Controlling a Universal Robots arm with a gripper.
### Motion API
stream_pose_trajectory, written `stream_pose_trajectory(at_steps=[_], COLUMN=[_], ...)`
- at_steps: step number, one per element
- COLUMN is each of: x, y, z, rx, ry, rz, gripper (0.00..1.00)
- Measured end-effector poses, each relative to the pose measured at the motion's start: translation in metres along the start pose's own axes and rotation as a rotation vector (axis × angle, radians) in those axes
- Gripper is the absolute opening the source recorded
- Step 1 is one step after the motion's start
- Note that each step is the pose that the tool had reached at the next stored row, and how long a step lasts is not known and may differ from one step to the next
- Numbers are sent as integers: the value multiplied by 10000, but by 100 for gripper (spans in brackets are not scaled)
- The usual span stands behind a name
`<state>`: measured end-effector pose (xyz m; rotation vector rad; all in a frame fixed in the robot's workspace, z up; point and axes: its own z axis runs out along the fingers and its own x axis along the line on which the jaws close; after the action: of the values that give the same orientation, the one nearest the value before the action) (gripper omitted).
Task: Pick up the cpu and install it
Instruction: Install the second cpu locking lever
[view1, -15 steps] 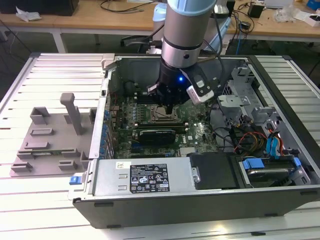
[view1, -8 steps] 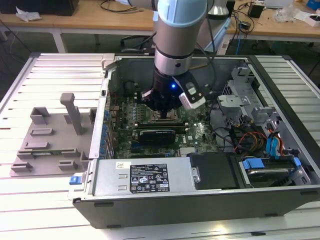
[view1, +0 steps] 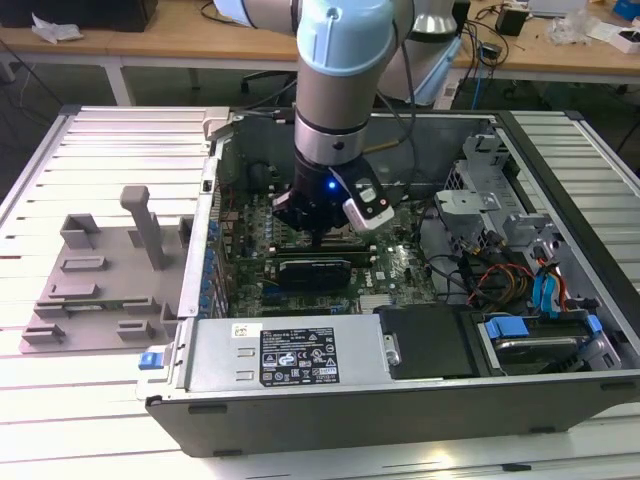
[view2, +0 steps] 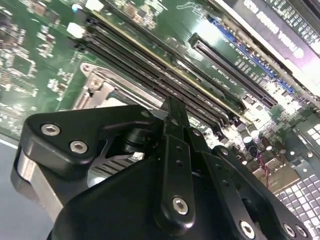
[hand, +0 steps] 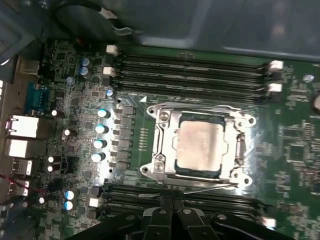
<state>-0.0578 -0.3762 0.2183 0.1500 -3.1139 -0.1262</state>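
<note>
The cpu (hand: 200, 147), a small square chip with a pale silver top, lies flat inside the metal-edged socket frame (hand: 159, 142) on the green motherboard (hand: 295, 130). My gripper (hand: 172, 201) hovers over the memory slots just beside the socket, apart from the chip, its two black fingers (view2: 172, 112) pressed together with nothing between them. In the exterior view my gripper (view1: 318, 238) hangs straight down into the open computer case (view1: 400, 400), over the middle of the board.
A grey plastic fixture tray (view1: 95, 300) with upright posts sits on the slatted table at the exterior view's left. Inside the case, a silver-grey power supply (view1: 290, 352) lines the near wall and a drive cage with cables (view1: 520, 270) fills the exterior view's right.
</note>
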Motion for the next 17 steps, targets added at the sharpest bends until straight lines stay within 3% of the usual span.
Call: stream_pose_trajectory(at_steps=[6, 17], x=[143, 151], y=[11, 98], z=[62, 145], rx=[-102, -144], ry=[-9, 19], rz=[-13, -369], gripper=[11, 11])
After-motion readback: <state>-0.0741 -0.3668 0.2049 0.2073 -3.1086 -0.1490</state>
